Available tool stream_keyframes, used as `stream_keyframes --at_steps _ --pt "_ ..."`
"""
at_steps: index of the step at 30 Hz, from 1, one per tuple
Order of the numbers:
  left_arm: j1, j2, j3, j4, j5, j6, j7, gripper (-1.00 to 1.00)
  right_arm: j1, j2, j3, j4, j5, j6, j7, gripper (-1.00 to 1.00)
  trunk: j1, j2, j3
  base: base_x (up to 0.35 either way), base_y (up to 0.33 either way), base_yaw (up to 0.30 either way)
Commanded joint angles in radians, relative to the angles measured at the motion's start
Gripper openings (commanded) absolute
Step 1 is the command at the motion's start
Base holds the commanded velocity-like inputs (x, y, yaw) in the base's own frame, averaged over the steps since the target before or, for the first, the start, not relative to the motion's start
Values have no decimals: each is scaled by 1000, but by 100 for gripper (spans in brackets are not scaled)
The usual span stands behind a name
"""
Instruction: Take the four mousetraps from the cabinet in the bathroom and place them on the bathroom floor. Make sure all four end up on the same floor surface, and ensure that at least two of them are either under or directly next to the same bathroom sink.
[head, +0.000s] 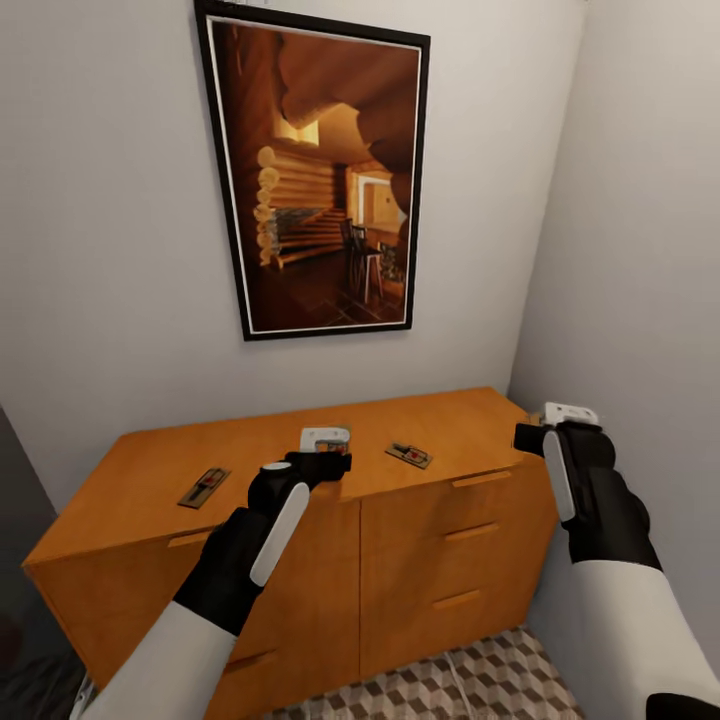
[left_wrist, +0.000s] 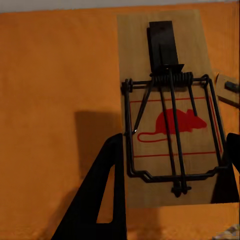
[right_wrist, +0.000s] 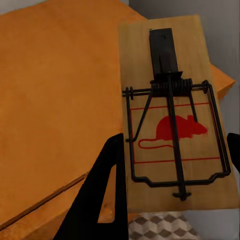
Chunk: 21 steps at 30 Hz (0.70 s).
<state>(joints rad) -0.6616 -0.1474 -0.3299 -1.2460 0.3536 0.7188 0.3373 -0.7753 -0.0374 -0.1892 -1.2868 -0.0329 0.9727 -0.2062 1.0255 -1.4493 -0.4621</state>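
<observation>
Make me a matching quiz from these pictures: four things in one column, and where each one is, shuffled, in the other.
Things:
1. left claw
2. right claw
3. framed picture
4. loose mousetraps

Places:
A. hanging on the wall above the cabinet
B. lying flat on the cabinet top
C. holding a mousetrap over the cabinet top
D. holding a mousetrap beyond the cabinet's right end

Pairs: 1-C, 2-D, 3-A, 4-B
</observation>
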Motion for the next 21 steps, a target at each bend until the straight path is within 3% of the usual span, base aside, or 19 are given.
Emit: stream_keyframes --at_steps 1,8,21 --pt "-1 0 -2 -3 9 2 11 -100 3 0 17 -1 0 5 -4 -100 -1 -1 -1 -304 0 0" --pt "-1 -1 -36 -8 8 1 11 -100 9 2 73 0 -2 6 -5 -100 -1 -1 -1 -331 0 0" --pt "-1 -1 -55 -9 20 19 11 -100 10 1 82 0 -2 24 -6 -100 -1 -1 -1 -340 0 0"
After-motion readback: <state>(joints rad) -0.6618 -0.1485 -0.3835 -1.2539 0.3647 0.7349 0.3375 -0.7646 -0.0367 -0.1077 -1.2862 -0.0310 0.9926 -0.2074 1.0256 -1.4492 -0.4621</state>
